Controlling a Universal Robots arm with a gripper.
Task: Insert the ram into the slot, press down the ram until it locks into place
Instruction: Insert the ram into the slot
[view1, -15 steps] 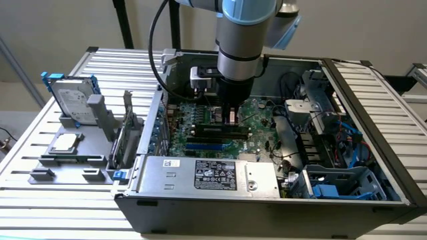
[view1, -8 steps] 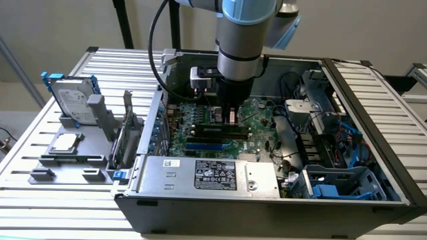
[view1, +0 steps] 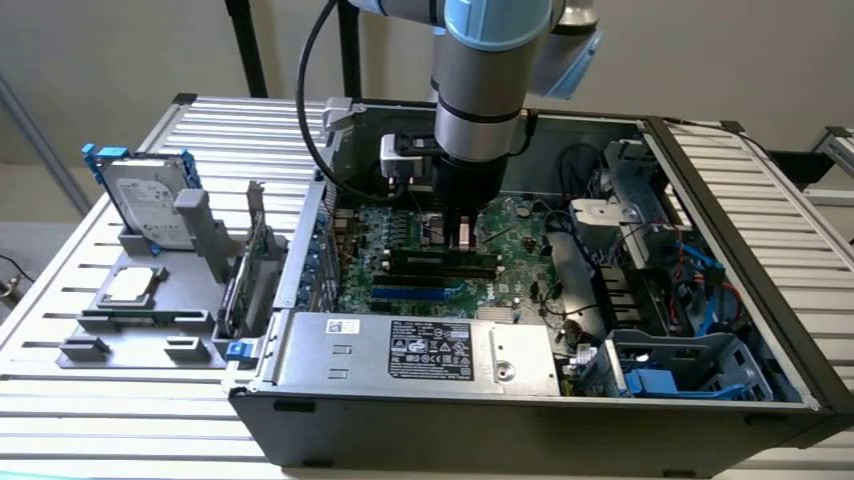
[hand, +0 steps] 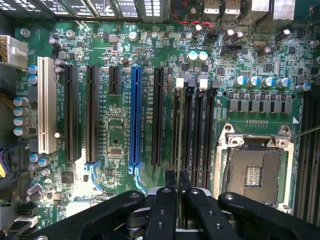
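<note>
Ram, a long thin green circuit-board stick (hand: 178, 150), sits edge-on, pinched in our narrowed black hand (hand: 177, 181) over the long black plastic slot (hand: 174, 120), mid-frame in the exterior view. We judge the press should be vertical and even across both pale end clips (hand: 180, 83).

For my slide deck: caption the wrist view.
Claw holds the ram edge-on, lined up along the black slot beside the processor socket.

The exterior view looks down from high up, a little way off, at the open computer case (view1: 534, 430) on the bench (view1: 80, 420). The wrist view looks straight down from close by, past the jaws, at the motherboard (hand: 120, 125). Both views show that board.
</note>
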